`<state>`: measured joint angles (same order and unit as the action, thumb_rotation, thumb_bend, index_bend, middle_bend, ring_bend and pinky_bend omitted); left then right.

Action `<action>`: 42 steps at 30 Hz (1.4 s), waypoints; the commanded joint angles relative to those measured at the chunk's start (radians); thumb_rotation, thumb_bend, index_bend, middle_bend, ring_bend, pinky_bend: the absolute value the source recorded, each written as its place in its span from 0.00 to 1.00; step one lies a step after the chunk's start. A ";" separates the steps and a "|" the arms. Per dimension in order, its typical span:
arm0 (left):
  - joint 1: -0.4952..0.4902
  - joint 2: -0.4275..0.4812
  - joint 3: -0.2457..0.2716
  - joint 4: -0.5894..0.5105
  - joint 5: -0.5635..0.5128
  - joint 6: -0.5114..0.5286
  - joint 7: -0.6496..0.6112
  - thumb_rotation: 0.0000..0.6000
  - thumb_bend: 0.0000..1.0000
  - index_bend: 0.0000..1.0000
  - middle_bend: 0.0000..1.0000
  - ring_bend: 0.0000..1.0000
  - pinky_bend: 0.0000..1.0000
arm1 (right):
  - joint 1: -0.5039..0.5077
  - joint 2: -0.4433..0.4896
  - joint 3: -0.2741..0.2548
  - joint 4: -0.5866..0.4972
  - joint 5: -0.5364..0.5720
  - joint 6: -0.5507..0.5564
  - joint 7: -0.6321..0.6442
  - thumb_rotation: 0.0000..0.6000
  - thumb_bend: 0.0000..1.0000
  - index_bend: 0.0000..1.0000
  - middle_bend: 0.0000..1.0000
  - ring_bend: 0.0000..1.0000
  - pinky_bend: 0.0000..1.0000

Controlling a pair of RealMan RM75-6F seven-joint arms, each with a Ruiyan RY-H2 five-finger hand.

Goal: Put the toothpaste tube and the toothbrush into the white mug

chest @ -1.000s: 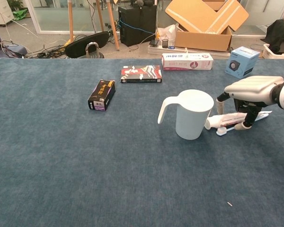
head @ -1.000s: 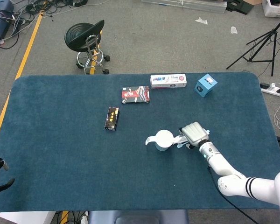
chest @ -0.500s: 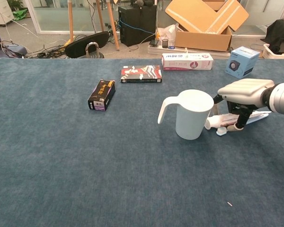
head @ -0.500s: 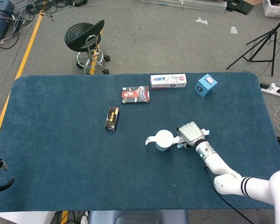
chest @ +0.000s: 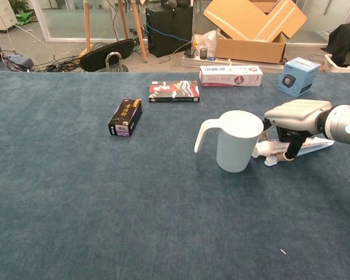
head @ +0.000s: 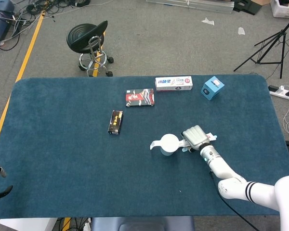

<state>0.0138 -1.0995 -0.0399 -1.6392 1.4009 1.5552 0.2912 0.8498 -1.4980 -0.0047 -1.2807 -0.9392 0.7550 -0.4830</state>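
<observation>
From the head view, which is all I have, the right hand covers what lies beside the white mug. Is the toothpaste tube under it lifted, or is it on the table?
Observer: In the chest view the toothpaste tube lies flat on the table, under the right hand.
Operator: Which way does its cap point?
Observer: Toward the white mug, close to its base.
Operator: Do the fingers hold it?
Observer: One of the fingers reaches down in front of the tube. I cannot tell whether the tube is gripped.
</observation>
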 commanded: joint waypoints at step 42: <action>-0.022 -0.008 -0.003 -0.018 0.005 -0.024 0.043 1.00 0.00 0.52 0.38 0.31 0.42 | -0.052 0.202 0.087 -0.224 0.013 0.128 -0.011 1.00 0.29 0.69 1.00 1.00 1.00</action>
<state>-0.0082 -1.1078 -0.0427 -1.6579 1.4055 1.5308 0.3347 0.7984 -1.2969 0.0815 -1.5044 -0.9260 0.8822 -0.4939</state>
